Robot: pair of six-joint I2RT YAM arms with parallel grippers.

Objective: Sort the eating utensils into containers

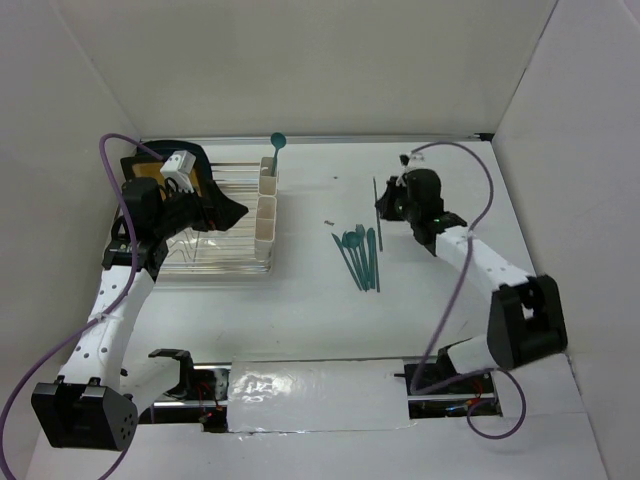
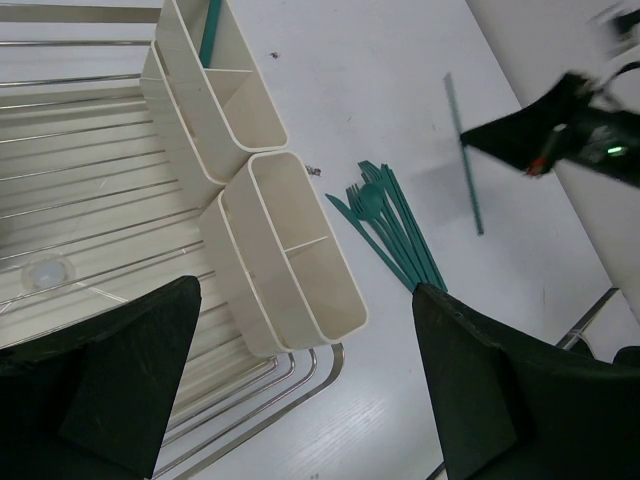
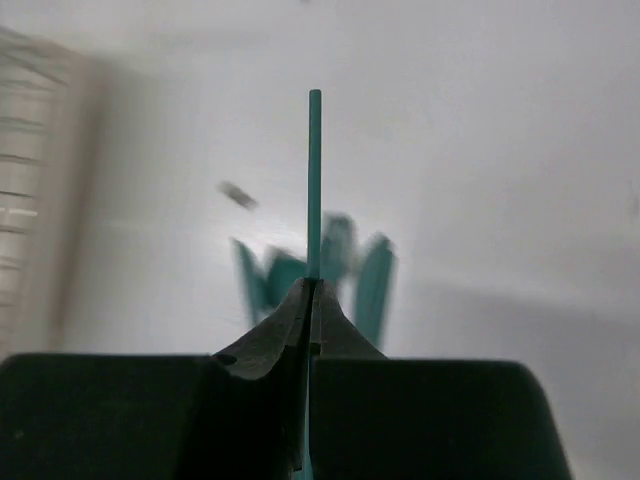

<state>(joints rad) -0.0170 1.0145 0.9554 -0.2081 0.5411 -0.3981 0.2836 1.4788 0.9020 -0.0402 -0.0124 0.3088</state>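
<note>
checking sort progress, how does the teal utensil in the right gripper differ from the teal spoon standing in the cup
The spoon stands in the far cup, bowl up; the held utensil is clamped in the shut right gripper, outside any cup. The spoon shows a round bowl; the held utensil shows only a straight shaft, type unclear. Both are slim and teal.

The pile of teal utensils (image 3: 345, 268) is blurred in the right wrist view; forks cannot be told from spoons. The lower part of the thin teal utensil (image 3: 314, 180) is hidden within the right gripper (image 3: 311, 290); its kind cannot be told. The dish rack (image 2: 90, 130) is cut off at the left wrist view's edge.
</note>
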